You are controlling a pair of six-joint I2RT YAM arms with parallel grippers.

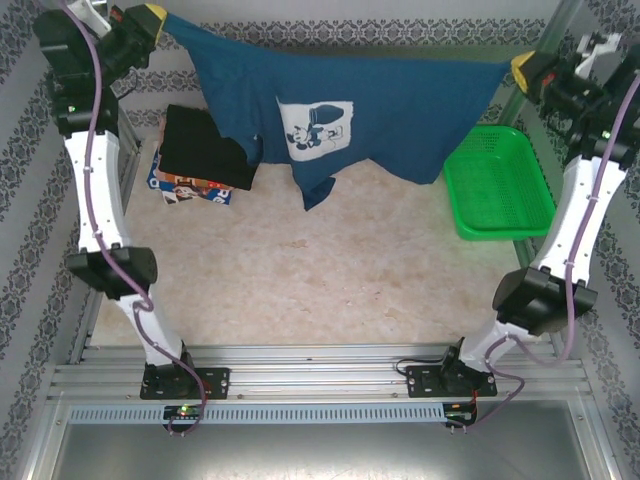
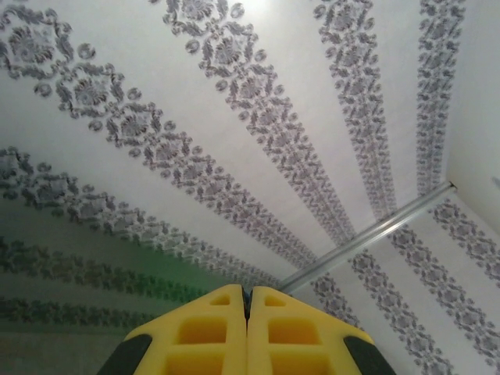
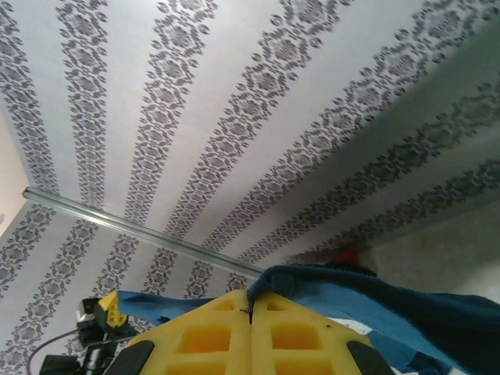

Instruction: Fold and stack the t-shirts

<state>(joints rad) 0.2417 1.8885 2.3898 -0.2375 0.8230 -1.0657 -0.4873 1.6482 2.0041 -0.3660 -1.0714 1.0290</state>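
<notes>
The navy t-shirt [image 1: 400, 110] hangs spread above the surface [image 1: 330, 270], clamped shut in the left pincer [image 1: 158, 18] and the right pincer [image 1: 522, 68]. Behind its left part, the folded black t-shirt [image 1: 200, 150] lies on the multicoloured t-shirt [image 1: 190, 190]. The green basket [image 1: 500, 180] sits at the right.

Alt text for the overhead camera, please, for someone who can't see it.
A navy t-shirt with a white cartoon print hangs stretched in the air between the left tool and the right tool, each shut on one end. Below its left side a folded black shirt lies on a multicoloured shirt on the table; a green basket sits at the right.
</notes>
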